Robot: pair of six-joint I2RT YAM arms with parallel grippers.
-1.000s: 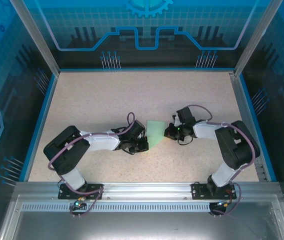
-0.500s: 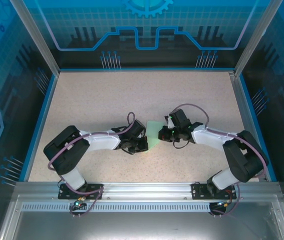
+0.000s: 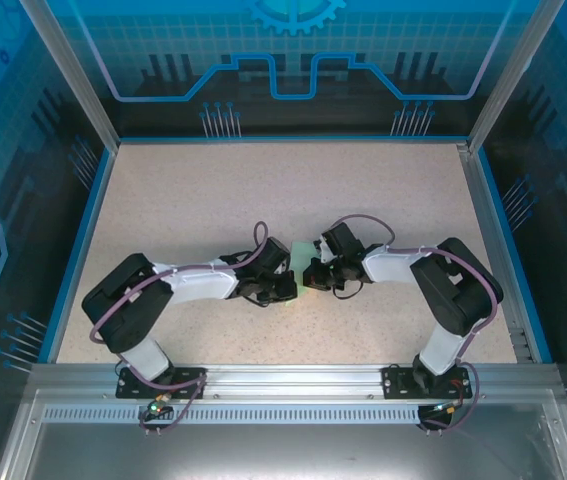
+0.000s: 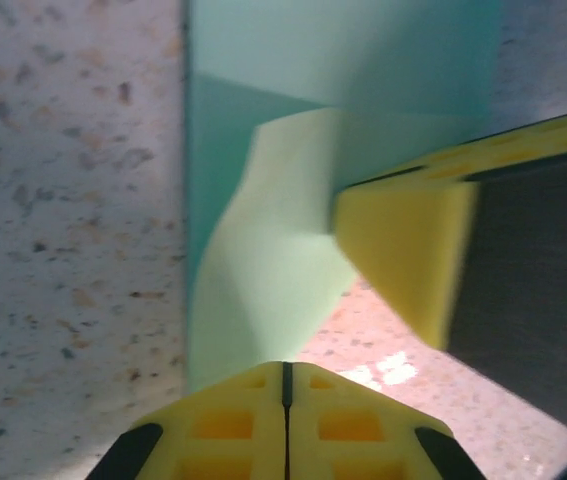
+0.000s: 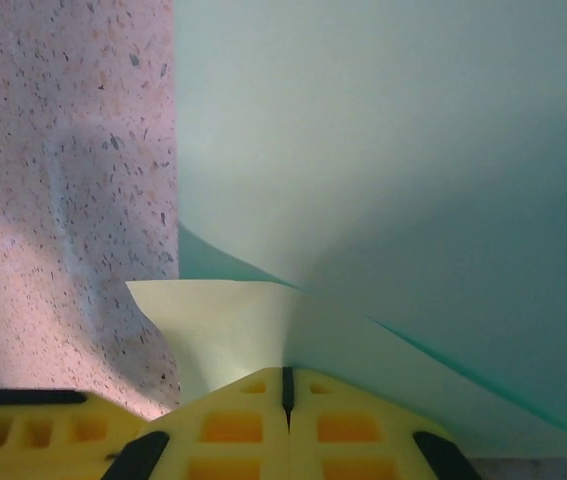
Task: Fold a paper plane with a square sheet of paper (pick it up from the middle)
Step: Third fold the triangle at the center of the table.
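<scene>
Left gripper (image 4: 283, 372) and right gripper (image 5: 285, 375) meet mid-table. Only the right has jaws closed tight on the green paper (image 4: 263, 250)

From above, the square sheet of paper (image 3: 304, 270) lay mostly hidden, its folds too small to read. In the left wrist view it ran off at 12 o'clock; the right gripper (image 4: 363, 205), at 3 o'clock, was blurred.
</scene>
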